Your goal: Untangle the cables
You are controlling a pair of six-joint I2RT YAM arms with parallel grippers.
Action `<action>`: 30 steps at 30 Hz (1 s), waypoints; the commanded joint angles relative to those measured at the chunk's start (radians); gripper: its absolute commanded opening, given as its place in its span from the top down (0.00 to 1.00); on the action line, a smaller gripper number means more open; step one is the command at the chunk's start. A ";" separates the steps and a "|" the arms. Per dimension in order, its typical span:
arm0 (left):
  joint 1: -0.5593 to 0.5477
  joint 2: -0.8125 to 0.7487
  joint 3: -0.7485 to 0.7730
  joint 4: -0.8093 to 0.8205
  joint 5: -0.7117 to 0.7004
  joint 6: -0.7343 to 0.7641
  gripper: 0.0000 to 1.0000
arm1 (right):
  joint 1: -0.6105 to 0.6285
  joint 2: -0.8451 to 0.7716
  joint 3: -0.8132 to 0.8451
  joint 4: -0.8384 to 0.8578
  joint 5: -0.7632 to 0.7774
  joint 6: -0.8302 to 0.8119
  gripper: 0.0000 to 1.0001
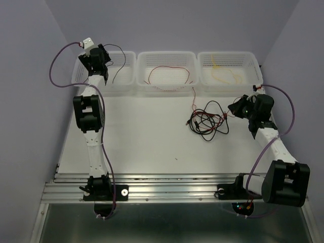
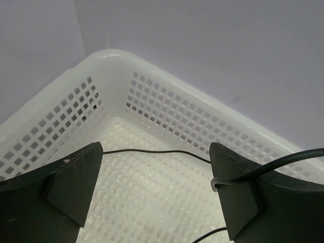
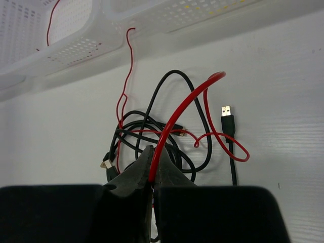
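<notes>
cables [image 1: 207, 121]: black-red knot on table [image 1: 147, 136] | left gripper [image 2: 154, 152]: wide apart, empty | right gripper [image 3: 153, 162]: pinching red cable [image 3: 187, 102]

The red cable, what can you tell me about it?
The red cable is a thin, bendy wire with a glossy red jacket. Another lies in a loose loop inside the middle basket, but this one runs from an end outside the front wall across the table, where it tangles with the black cable. The right gripper is shut on it there, and a stretch arches out from its closed jaws. Its other end is hard to make out.
</notes>
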 commanded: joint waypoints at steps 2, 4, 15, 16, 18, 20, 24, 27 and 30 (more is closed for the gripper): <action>0.005 -0.177 0.012 -0.069 0.077 0.061 0.01 | 0.012 -0.046 0.050 0.007 -0.010 -0.021 0.99; 0.005 -0.181 0.073 -0.201 0.123 0.089 0.01 | 0.012 -0.049 0.055 -0.008 0.001 -0.021 0.99; 0.009 -0.186 0.300 -0.741 0.314 0.221 0.01 | 0.012 -0.043 0.070 -0.033 -0.004 -0.012 0.99; 0.012 -0.180 0.317 -0.806 0.330 0.221 0.01 | 0.012 -0.043 0.070 -0.033 -0.004 -0.011 0.99; 0.015 -0.180 0.345 -0.854 0.343 0.247 0.01 | 0.012 -0.043 0.072 -0.033 -0.007 -0.007 0.99; 0.017 -0.198 0.344 -0.887 0.319 0.251 0.01 | 0.012 -0.044 0.072 -0.031 -0.016 -0.003 0.99; 0.034 -0.252 0.290 -0.885 0.306 0.231 0.01 | 0.024 -0.040 0.083 -0.031 -0.018 -0.009 0.99; 0.040 -0.281 0.278 -0.897 0.335 0.198 0.01 | 0.058 -0.026 0.113 -0.079 0.001 -0.024 0.99; 0.042 -0.330 0.211 -0.872 0.343 0.140 0.01 | 0.127 -0.017 0.178 -0.085 0.022 -0.056 0.99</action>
